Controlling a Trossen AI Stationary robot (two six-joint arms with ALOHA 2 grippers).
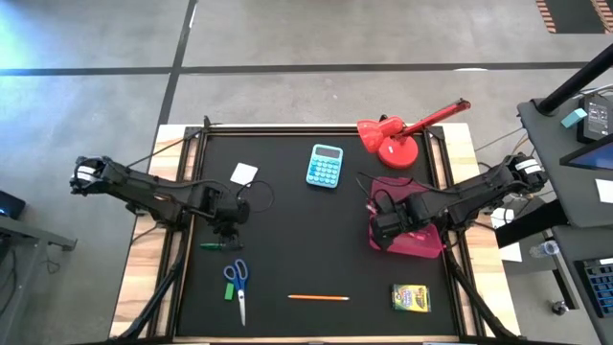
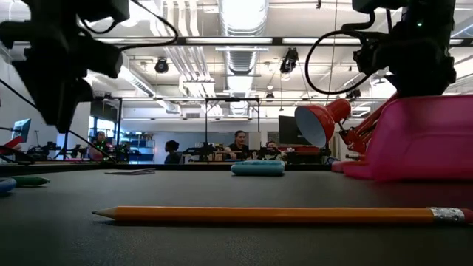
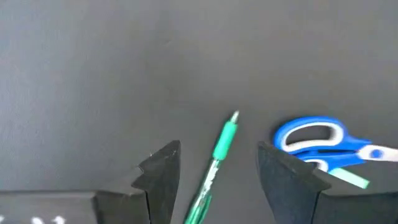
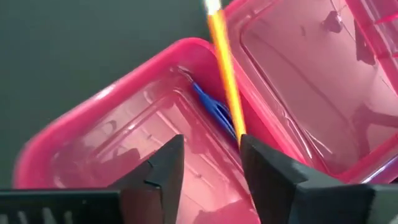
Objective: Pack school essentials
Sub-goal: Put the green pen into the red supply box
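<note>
My left gripper [image 1: 226, 232] [image 3: 217, 168] hovers open over a green pen [image 1: 215, 246] [image 3: 219, 149]; its fingers stand either side of the pen without touching it. Blue-handled scissors [image 1: 238, 284] [image 3: 317, 140] and a tiny green block [image 1: 229, 290] lie just nearer. My right gripper [image 1: 381, 228] [image 4: 211, 155] is open above an open pink case [image 1: 414, 230] [image 4: 124, 137]. A blue pen [image 4: 210, 111] lies inside the case. An orange pencil [image 4: 224, 74] slants across the case's middle ridge. A second orange pencil [image 1: 318, 298] [image 2: 281, 215], a crayon box [image 1: 411, 298] and a white square [image 1: 244, 173] lie flat on the mat. My right gripper's one fingertip [image 4: 249, 149] stands at the lower end [image 4: 237, 132] of the slanting pencil, and I cannot tell whether they touch. The pencil lies across the case's ridge, its other end pointing away from the fingers. My left gripper touches nothing.
A light blue calculator [image 1: 325, 166] [image 2: 257, 168] lies at the far middle of the black mat [image 1: 287, 220]. A red desk lamp [image 1: 397, 136] [image 2: 321, 122] stands at the far right, behind the pink case. People sit in the room beyond the table.
</note>
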